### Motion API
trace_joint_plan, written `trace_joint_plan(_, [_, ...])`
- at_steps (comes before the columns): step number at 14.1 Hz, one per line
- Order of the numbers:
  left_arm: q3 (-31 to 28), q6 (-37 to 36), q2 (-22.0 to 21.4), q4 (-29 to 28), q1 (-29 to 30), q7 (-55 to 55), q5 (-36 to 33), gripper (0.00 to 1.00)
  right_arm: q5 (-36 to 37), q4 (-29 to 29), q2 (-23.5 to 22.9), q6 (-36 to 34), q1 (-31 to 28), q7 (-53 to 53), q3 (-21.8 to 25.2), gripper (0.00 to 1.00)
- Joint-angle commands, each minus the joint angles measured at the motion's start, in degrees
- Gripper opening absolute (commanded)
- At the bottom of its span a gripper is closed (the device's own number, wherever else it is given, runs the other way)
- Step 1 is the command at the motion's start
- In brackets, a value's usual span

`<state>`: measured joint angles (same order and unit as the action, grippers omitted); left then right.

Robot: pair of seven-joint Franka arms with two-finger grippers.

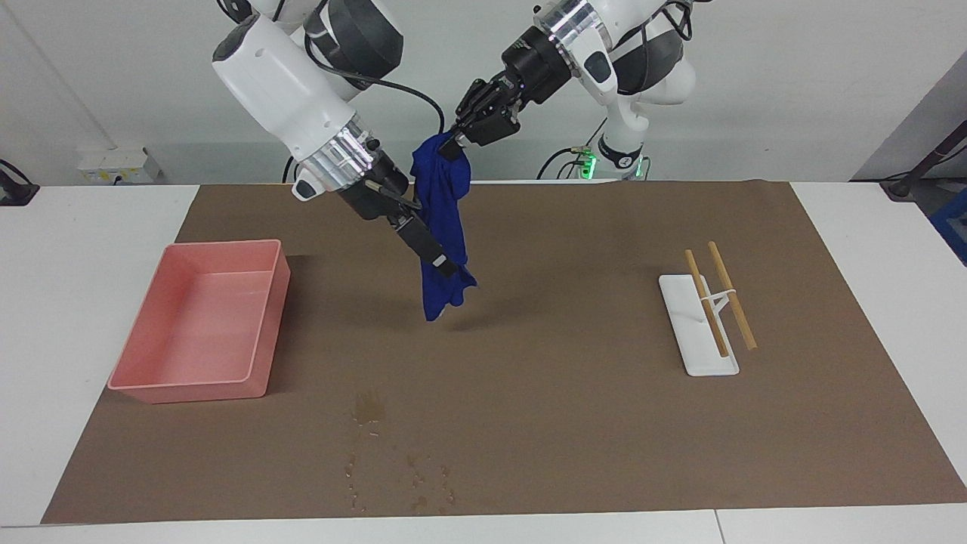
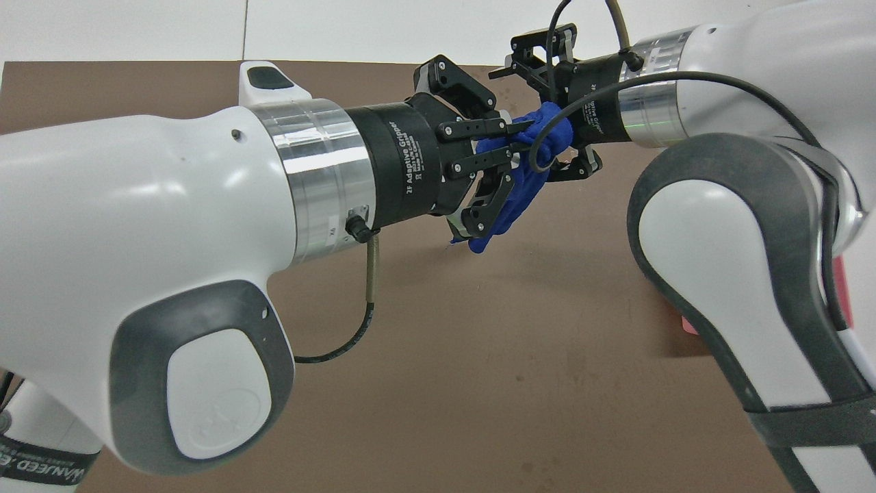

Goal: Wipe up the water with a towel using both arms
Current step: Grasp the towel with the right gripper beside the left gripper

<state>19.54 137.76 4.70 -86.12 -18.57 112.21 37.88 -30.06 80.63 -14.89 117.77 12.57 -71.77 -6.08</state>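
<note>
The blue towel [image 1: 442, 204] hangs bunched in the air over the brown mat, nearer to the robots than the water. My left gripper [image 1: 452, 145] is shut on its top corner. My right gripper [image 1: 440, 264] is open, and its fingers straddle the towel's lower part. In the overhead view the left gripper [image 2: 523, 133] pinches the towel [image 2: 520, 195], and the right gripper [image 2: 540, 116] meets it from the other arm's end. The water [image 1: 370, 408] is a dark blotch with droplets [image 1: 412, 480] near the mat's edge farthest from the robots.
A pink tray [image 1: 264, 317] sits on the mat toward the right arm's end. A white rack with two wooden sticks [image 1: 699, 325] lies toward the left arm's end. The brown mat [image 1: 604, 438] covers most of the white table.
</note>
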Motion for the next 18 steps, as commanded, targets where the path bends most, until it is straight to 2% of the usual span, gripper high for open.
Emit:
trace_joint_plan(1, [-0.64,2.34,-1.37,-1.42,-0.59,0.73,1.40,0.00,0.43,-1.26,-0.14,-7.53,0.27,0.48,0.10,0.96])
trace_joint_plan(3, [-0.73,3.13,-1.28,-1.42,-0.50,0.55,1.32,0.00,3.85,-1.79,0.21,-10.27,-0.43,4.34,0.01,0.96])
trace_joint_plan(8, [-0.73,7.52,-1.28,-2.56,-0.06,0.29,1.32,0.00,9.13,-1.35,0.83,-11.87,0.53,9.45,-0.08,0.96])
trace_joint_plan(15, [-0.73,9.28,-2.07,-4.67,-0.59,-0.06,1.32,0.00,6.42,-0.12,0.92,-10.73,1.94,5.42,-0.16,0.96])
trace_joint_plan(18, [-0.73,9.28,-2.16,-4.76,-0.59,-0.15,1.32,0.00,2.65,0.58,0.65,-6.52,2.20,3.13,-0.08,0.96])
